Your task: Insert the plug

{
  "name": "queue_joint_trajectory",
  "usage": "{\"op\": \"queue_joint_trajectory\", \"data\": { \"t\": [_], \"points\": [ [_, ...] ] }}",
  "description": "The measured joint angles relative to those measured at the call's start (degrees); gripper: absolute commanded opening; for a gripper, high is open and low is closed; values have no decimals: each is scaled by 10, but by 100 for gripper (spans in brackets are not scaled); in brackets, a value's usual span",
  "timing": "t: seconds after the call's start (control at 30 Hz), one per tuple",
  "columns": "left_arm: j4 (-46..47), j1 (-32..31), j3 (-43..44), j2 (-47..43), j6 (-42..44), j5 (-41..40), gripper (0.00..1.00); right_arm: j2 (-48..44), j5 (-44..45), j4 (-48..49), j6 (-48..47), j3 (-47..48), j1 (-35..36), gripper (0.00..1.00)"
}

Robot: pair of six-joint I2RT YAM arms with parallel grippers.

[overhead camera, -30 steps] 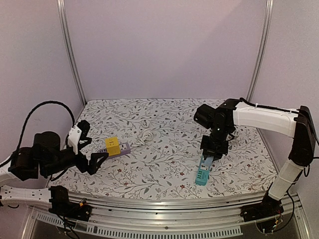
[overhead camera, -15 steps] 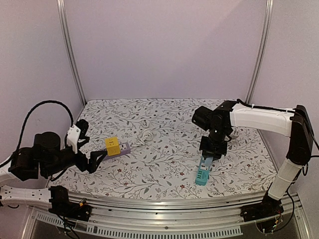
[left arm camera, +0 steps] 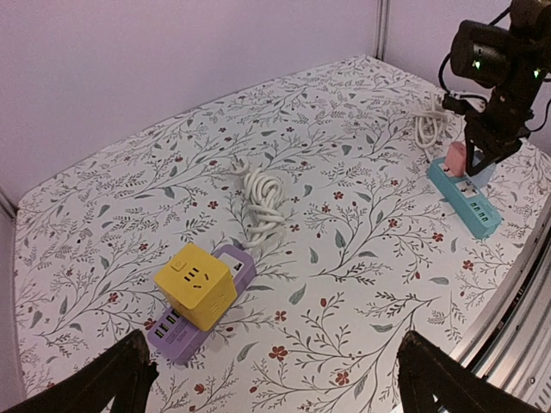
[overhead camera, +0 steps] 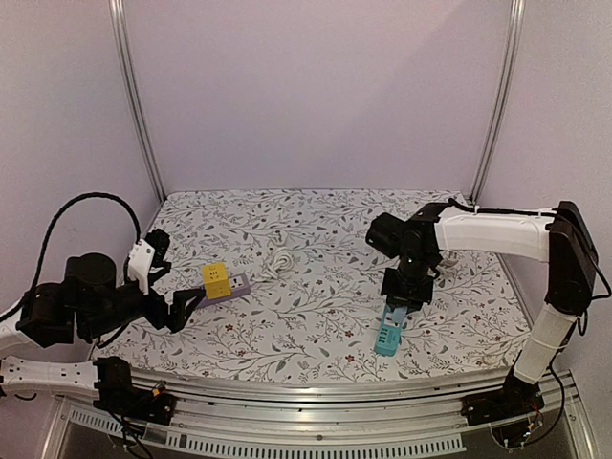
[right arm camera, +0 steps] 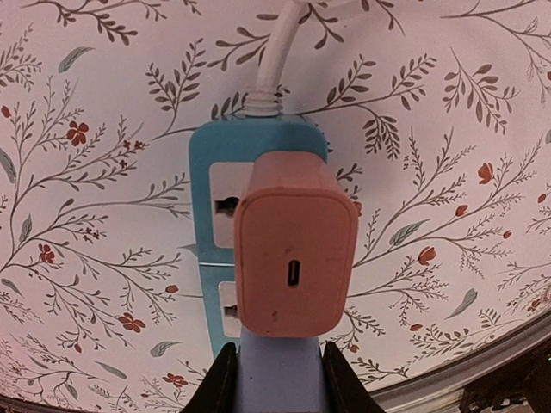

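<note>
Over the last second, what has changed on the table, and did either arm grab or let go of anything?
The right arm swung its forearm slightly left; the right end effector stayed shut on the pink plug over the blue power strip. Nothing grabbed or released. Left end effector still open; yellow cube, purple strip, white cable unmoved.

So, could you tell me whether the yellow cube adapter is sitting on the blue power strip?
No, the yellow cube adapter sits on the purple strip, while the blue strip lies well apart from it.
</note>
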Motion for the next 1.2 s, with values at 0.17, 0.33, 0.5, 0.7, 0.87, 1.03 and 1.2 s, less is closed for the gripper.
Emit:
{"op": "queue_joint_trajectory", "data": {
  "t": [0.17,0.33,0.5,0.7,0.87,1.03,1.2],
  "points": [
    [0,0,0,0,1,0,100,9,3,8,-1,-7,0,0],
    [0,0,0,1,2,0,100,10,5,15,-1,-16,0,0],
    [0,0,0,6,2,0,100,10,8,22,-1,-22,0,0],
    [0,0,0,9,2,-1,99,10,9,32,2,-32,0,0],
    [0,0,0,11,2,-2,99,10,9,38,3,-37,0,0],
    [0,0,0,11,2,-2,100,12,9,40,3,-39,0,0],
    [0,0,0,11,2,-3,99,14,9,41,3,-39,0,0]
  ]
}}
